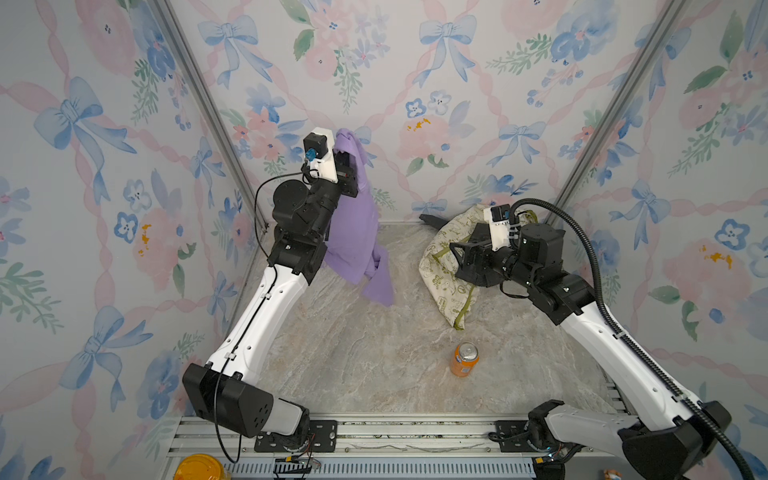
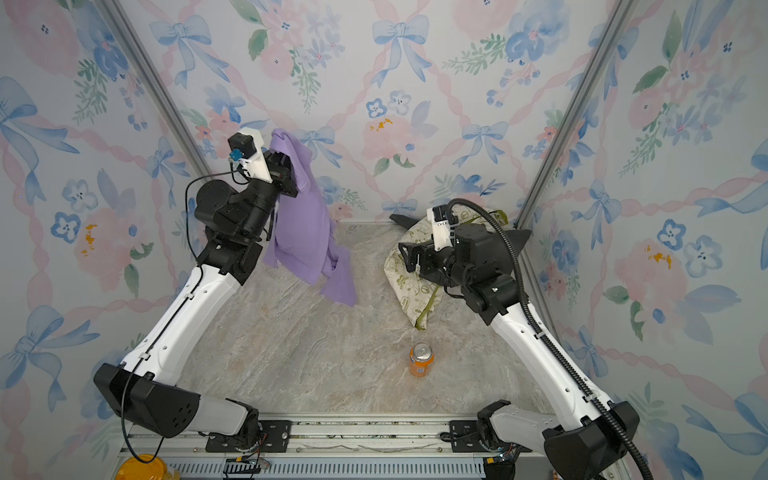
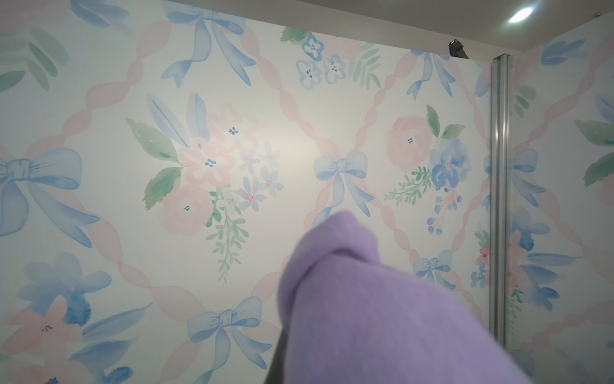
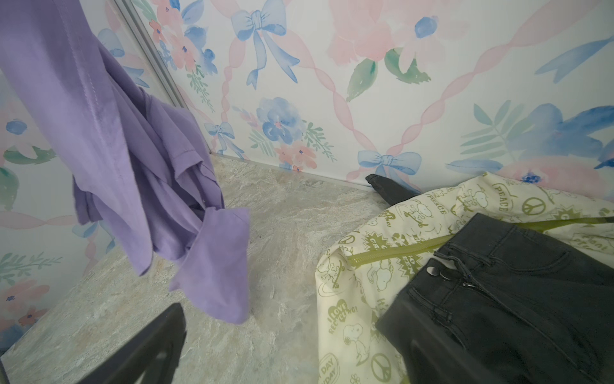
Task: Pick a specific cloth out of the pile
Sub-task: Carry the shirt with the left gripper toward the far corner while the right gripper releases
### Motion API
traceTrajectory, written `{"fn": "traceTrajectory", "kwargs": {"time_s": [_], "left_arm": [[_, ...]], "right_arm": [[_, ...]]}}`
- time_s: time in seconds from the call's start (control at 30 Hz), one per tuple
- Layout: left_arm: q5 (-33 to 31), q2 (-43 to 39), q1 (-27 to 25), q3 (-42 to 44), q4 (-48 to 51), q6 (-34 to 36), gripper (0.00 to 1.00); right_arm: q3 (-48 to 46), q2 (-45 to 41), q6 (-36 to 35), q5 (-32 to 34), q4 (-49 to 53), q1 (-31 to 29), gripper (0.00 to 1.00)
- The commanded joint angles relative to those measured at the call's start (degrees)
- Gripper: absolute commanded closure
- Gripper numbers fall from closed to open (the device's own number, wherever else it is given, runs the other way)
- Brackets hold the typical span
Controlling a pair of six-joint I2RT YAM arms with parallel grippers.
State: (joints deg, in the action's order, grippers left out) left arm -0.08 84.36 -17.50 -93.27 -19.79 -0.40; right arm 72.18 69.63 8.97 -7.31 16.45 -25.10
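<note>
One orange can (image 1: 464, 359) stands upright toward the near edge of the worktop (image 1: 353, 374), right of middle. Beyond it we note the right gripper (image 1: 458, 261): jaws spread wide, gripping nothing, well above the pile (image 1: 440, 270) in the far right corner. The pile counts two: one cream printed cloth (image 4: 365, 282) and one dark denim garment (image 4: 515, 299) lying on it. Farther off, over the far left part, one lavender cloth (image 1: 353, 237) hangs well apart from the pile. The left gripper (image 1: 347, 163), raised high, is closed tight on its top.
</note>
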Motion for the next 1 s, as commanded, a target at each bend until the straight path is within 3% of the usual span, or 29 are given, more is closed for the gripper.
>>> {"fn": "traceTrajectory", "kwargs": {"time_s": [0.0, 0.27, 0.63, 0.73, 0.97], "left_arm": [[-3.13, 5.72, 2.42, -6.88, 4.98, 3.17, 1.00], [-3.17, 16.64, 5.99, -16.25, 4.50, 3.88, 1.00], [-5.32, 21.76, 9.94, -17.43, 3.28, 1.13, 1.00], [-6.21, 19.19, 9.98, -10.73, 1.68, 0.03, 1.00], [-12.06, 9.09, 9.94, 15.20, -4.63, -6.12, 1.00]], "right_arm": [[1.03, 1.84, 0.63, -1.47, -0.08, 0.61, 0.01], [0.81, 2.20, 0.97, -2.18, 0.31, 0.75, 0.03], [-1.82, -1.86, -0.36, -0.87, 2.25, 1.06, 0.03], [-3.19, -3.20, -0.45, -0.53, 2.11, 1.09, 0.03], [-6.58, -5.48, -0.62, -0.42, 2.24, 1.65, 0.03]]}}
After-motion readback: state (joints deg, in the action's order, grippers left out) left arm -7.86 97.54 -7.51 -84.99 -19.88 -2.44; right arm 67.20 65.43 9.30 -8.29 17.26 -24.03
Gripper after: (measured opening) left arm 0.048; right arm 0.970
